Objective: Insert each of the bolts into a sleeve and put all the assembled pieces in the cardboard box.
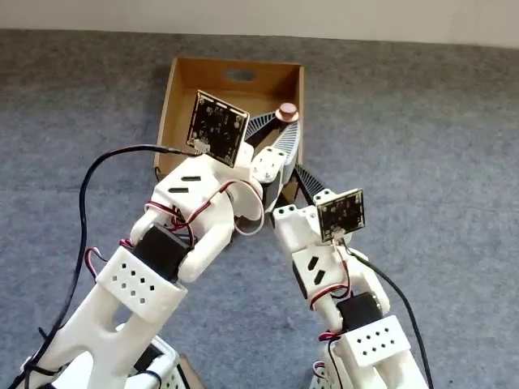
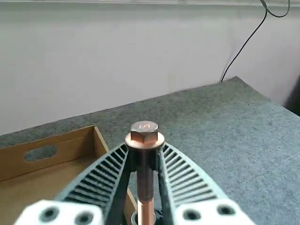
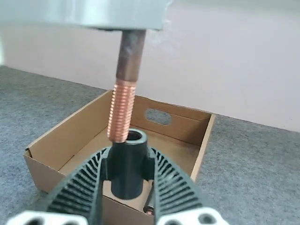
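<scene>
Cardboard box (image 1: 172, 105) sits open on grey carpet. Left gripper (image 2: 145, 153) hangs over the box's right wall, clamped on the bolt below its head. Right gripper (image 3: 129, 158), just outside the box's near right corner, grips the black sleeve (image 3: 126, 180) upright. Bolt (image 3: 123, 110) hangs vertical above the box, threaded tip at the sleeve's mouth; can't tell if it's in.
</scene>
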Robot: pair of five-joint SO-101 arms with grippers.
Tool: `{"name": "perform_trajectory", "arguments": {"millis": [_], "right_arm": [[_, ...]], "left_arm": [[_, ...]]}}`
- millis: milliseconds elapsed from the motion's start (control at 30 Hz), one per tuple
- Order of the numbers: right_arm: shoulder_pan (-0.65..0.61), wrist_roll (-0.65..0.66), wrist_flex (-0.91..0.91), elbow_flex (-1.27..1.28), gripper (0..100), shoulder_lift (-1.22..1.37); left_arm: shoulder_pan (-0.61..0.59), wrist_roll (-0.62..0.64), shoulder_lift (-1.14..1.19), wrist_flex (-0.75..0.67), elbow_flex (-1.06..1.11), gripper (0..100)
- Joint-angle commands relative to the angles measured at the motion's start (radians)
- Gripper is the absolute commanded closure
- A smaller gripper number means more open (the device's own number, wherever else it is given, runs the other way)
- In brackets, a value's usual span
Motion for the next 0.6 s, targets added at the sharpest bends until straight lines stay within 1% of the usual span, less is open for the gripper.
{"name": "perform_trajectory", "arguments": {"millis": [0, 200, 400, 567], "right_arm": [[0.015, -0.014, -0.005, -0.012, 99.1, -0.013], [0.015, -0.014, -0.005, -0.012, 99.1, -0.013], [0.015, -0.014, -0.005, -0.012, 99.1, -0.013], [0.015, -0.014, -0.005, -0.012, 99.1, -0.013]], "left_arm": [[0.007, 0.003, -0.024, -0.005, -0.053, 99], [0.007, 0.003, -0.024, -0.005, -0.051, 99], [0.007, 0.003, -0.024, -0.095, 0.001, 99], [0.007, 0.003, -0.024, -0.103, 0.005, 99]]}}
